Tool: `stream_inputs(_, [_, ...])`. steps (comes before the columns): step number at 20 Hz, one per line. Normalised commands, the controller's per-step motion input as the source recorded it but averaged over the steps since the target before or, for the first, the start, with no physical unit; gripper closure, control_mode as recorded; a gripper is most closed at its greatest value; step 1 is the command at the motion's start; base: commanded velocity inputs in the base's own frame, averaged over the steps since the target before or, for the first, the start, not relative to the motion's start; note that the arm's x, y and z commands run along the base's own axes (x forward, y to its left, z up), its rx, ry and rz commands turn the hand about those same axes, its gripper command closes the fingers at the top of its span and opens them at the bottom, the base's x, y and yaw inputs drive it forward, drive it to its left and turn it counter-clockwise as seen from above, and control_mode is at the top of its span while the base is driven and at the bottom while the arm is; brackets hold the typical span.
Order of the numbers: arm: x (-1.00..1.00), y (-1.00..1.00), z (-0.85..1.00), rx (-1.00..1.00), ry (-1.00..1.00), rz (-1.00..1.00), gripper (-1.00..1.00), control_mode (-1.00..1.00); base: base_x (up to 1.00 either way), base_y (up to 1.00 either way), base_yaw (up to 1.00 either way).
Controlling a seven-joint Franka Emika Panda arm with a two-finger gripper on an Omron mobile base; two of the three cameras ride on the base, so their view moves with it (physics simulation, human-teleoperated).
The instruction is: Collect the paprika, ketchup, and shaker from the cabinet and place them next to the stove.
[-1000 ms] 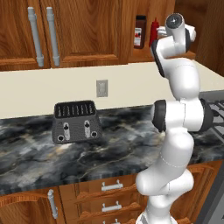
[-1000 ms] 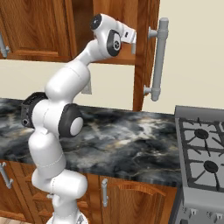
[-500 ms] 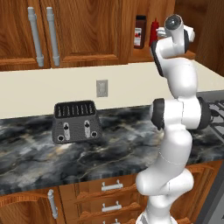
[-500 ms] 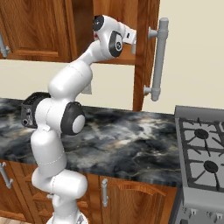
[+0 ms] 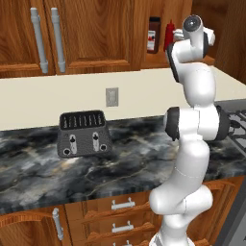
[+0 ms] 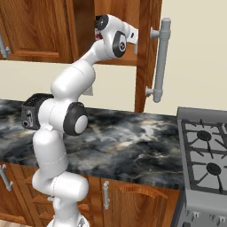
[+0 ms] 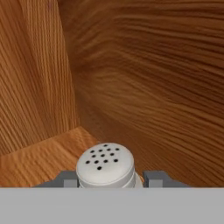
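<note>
In the hand view the shaker (image 7: 105, 165), a small pale cylinder with a domed, perforated top, stands on the cabinet (image 7: 153, 65) floor near a back corner. My gripper (image 7: 109, 179) is shut on the shaker, one dark fingertip (image 7: 68, 178) pressed to each side. From the left base view my arm reaches up into the open nook, where the dark paprika (image 5: 153, 35) jar and the red ketchup (image 5: 169, 36) bottle stand just left of my hand. The stove (image 6: 208, 150) lies at the right end of the counter.
A black toaster (image 5: 83, 133) sits on the dark marble counter (image 5: 120, 158) to the left of my arm. Closed doors with grey bar handles (image 5: 45, 38) hang at upper left. An open cabinet door with a long handle (image 6: 160, 57) juts out beside my hand.
The fingers have closed from wide open onto the shaker. The arm has stayed almost where it was, up at the nook.
</note>
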Motion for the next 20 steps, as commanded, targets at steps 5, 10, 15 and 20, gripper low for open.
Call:
stream_inputs(5, [-0.03, 0.00, -0.03, 0.00, 0.00, 0.00, 1.00, -1.00, 0.00, 0.00, 0.00])
stream_inputs(10, [-0.40, 0.00, -0.08, 0.00, -0.05, -0.01, 1.00, -1.00, 0.00, 0.00, 0.00])
stream_inputs(15, [-0.56, 0.67, 0.00, -0.01, 0.00, 0.00, 1.00, -1.00, 0.00, 0.00, 0.00])
stream_inputs(20, [-0.51, 0.86, 0.00, -0.01, 0.00, -0.05, 1.00, -1.00, 0.00, 0.00, 0.00])
